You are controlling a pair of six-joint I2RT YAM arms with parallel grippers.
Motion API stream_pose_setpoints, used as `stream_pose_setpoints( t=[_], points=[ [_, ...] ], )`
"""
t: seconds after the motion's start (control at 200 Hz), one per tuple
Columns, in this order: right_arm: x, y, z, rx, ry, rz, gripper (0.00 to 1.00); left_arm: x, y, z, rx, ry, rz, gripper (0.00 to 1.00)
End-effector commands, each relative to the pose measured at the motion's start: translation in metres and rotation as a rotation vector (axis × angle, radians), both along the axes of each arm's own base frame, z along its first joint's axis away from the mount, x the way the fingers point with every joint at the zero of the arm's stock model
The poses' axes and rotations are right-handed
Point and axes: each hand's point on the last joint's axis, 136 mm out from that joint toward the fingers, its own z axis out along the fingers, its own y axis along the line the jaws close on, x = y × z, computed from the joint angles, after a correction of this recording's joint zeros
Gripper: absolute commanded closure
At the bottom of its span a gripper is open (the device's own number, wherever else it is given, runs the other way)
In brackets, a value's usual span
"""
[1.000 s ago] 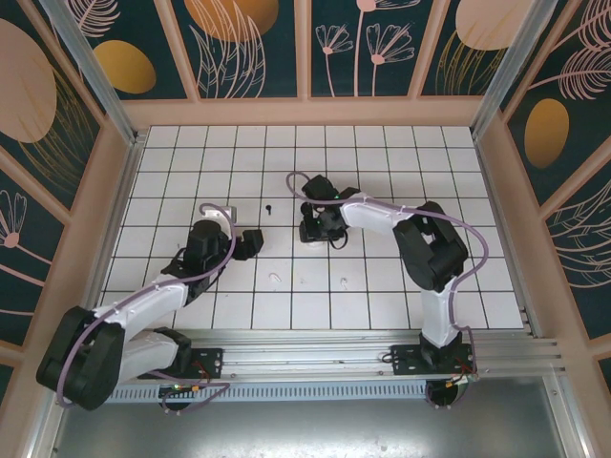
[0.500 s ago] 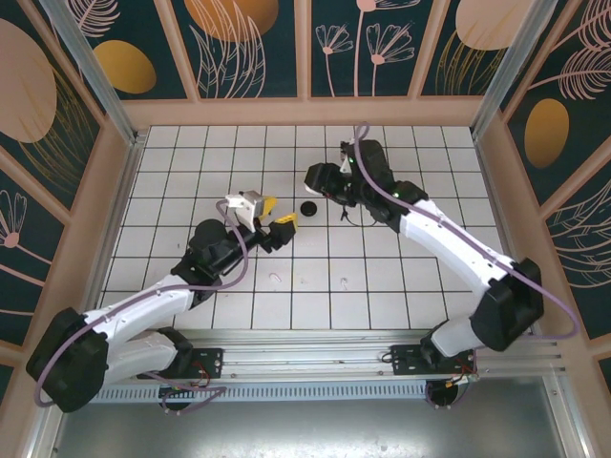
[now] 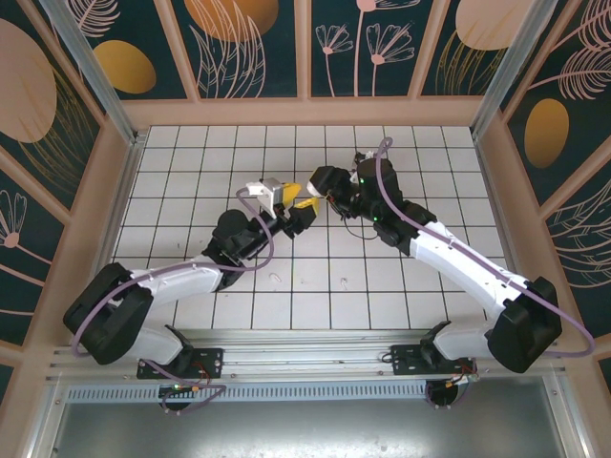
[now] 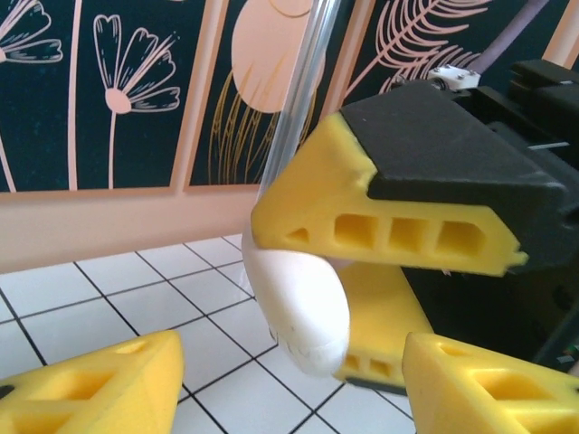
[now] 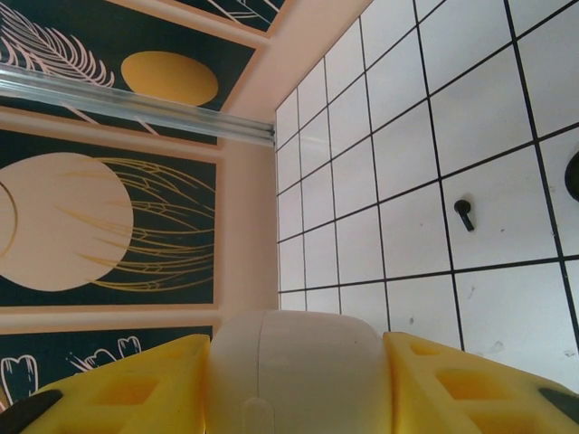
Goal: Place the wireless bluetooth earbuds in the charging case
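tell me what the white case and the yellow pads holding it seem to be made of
White case: likely hard plastic, smooth satin finish, with soft even sheen and a fine moulded seam. Yellow pads of the right hand: matte, faintly grainy, with hollow cells; possibly printed plastic or firm foam, can't tell which.

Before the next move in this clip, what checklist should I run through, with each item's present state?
1. Charging case held by right gripper: ok, clamped between its yellow fingers.
2. Left gripper open: ok, its fingers are spread apart.
3. Case lid open: not ok, it looks closed in the right wrist view.
4. Black earbud located: ok, lying loose on the tiles.
5. Whitish earbuds located: not ok, only faint marks on the tiles in the top view.
6. Earbud held in a gripper: not ok, none is held.
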Motion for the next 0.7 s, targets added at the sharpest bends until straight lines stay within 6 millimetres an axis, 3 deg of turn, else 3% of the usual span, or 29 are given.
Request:
stream_pose_setpoints(
  t=[0.0,0.175,0.27,0.37,0.551,0.696],
  points=[
    [-0.002,0.000,0.022,0.063,-0.040,-0.019,0.51,0.005,-0.006,0.027,-0.092,-0.037,-0.009,0.39],
    [-0.004,0.000,0.018,0.073,-0.025,-0.019,0.51,0.012,-0.014,0.023,-0.114,-0.006,-0.027,0.47],
    [-0.005,-0.001,0.021,0.093,-0.030,-0.029,0.51,0.013,-0.015,0.021,-0.116,0.001,-0.029,0.65],
    [-0.005,-0.004,0.026,0.093,-0.048,-0.037,0.51,0.011,-0.012,0.020,-0.113,0.002,-0.019,0.76],
    [-0.008,-0.011,0.049,-0.009,-0.203,0.004,0.29,0.004,-0.003,0.023,-0.049,-0.010,0.001,0.82],
    [-0.015,-0.033,0.076,-0.248,-0.454,0.070,0.26,-0.002,-0.001,0.029,0.063,-0.010,-0.066,0.86]
  ],
)
